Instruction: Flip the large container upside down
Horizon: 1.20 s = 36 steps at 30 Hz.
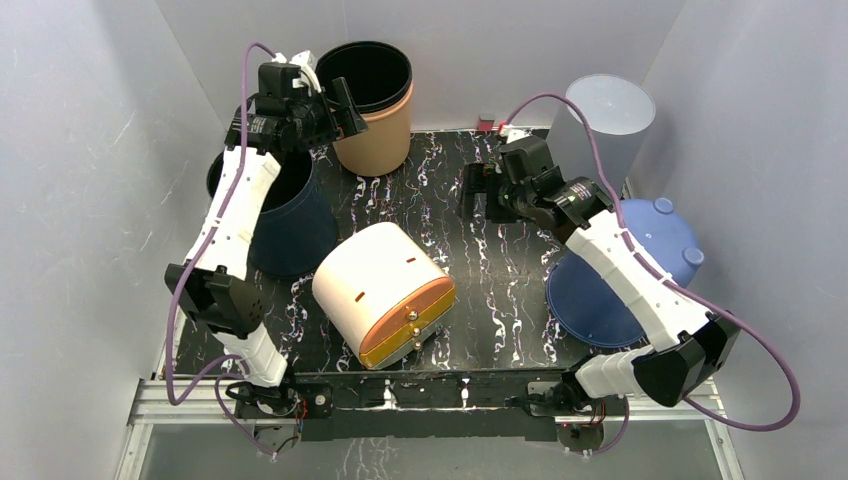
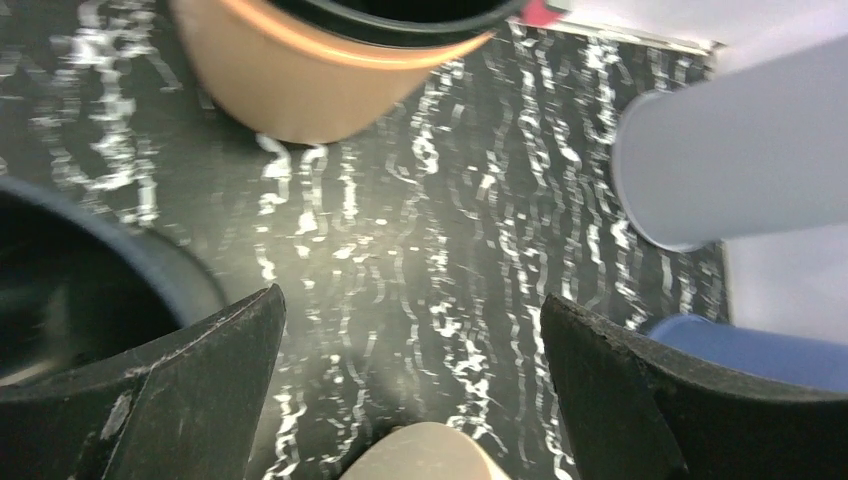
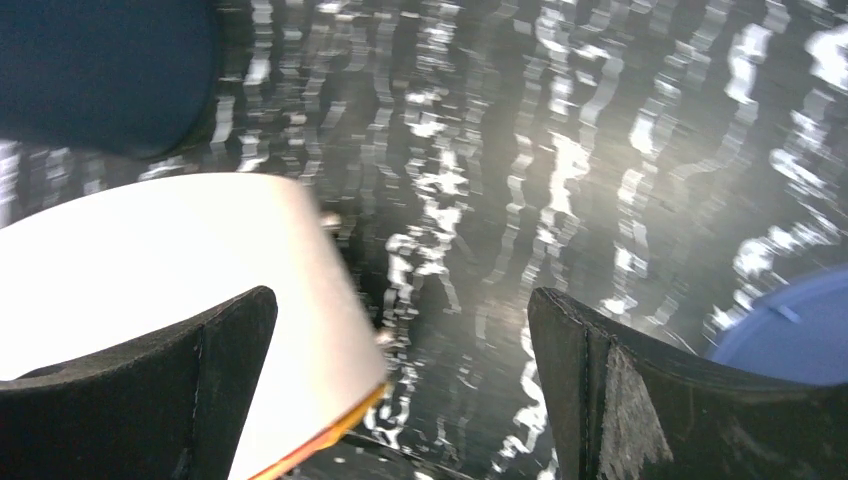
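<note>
Flip not started. My left hand (image 2: 410,395) wide open, empty, hovering just beside tan bin (image 1: 378,135). That's my guess for large container: upright, mouth up, at back of table (image 1: 490,300). Right hand (image 3: 400,395) wide open too, empty, above table near cream tub (image 1: 372,278) lying on side. Left to do: grasp, lift, tip over, set down on rim.
</note>
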Motion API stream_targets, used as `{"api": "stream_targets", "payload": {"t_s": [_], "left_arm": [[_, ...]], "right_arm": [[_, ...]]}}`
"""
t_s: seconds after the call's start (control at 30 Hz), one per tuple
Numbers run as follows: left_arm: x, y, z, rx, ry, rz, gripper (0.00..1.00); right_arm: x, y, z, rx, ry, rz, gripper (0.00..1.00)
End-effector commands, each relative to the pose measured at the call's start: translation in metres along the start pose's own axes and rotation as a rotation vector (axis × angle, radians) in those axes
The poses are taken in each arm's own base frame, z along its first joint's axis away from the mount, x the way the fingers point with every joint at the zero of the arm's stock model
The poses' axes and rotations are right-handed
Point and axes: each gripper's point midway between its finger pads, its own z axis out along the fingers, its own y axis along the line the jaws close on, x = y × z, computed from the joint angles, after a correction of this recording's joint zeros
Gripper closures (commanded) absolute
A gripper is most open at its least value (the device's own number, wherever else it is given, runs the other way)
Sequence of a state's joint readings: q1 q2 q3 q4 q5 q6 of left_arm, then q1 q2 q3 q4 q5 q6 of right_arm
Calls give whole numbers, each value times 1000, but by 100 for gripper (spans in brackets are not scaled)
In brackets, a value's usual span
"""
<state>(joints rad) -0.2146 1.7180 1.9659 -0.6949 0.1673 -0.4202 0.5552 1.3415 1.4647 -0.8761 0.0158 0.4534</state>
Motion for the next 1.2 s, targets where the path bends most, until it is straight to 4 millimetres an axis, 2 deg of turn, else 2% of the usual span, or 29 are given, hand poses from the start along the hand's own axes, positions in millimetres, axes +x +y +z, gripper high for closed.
{"api": "stream_targets", "payload": {"t_s": [0.0,0.1,0.27,0.43,0.57,0.7,0.77,0.8,0.97,1.03,1.17], "left_arm": [[-24,41,-64,-274,-115,83,2],[-11,67,-66,-396,-78,117,2],[21,84,-52,-429,7,104,6],[42,97,-39,-459,80,104,24],[49,95,-30,-432,107,108,41],[55,88,-19,-379,131,105,67],[57,85,-13,-356,148,100,93],[58,83,-10,-343,154,98,100],[47,59,-3,-231,131,74,100],[36,40,-4,-144,98,59,100],[9,-6,-13,43,38,-9,100]], "right_arm": [[-34,57,0,-249,-91,-44,2],[-32,55,8,-236,-80,-55,2],[-27,52,12,-230,-67,-49,2],[-19,48,13,-221,-60,-38,2],[-16,44,14,-206,-57,-38,2],[-19,44,13,-208,-66,-38,2],[-20,45,13,-209,-70,-38,2],[-19,45,14,-209,-70,-37,2],[-18,43,14,-203,-70,-37,2],[-19,40,14,-186,-75,-30,2],[-23,21,17,-63,-84,13,2]]}}
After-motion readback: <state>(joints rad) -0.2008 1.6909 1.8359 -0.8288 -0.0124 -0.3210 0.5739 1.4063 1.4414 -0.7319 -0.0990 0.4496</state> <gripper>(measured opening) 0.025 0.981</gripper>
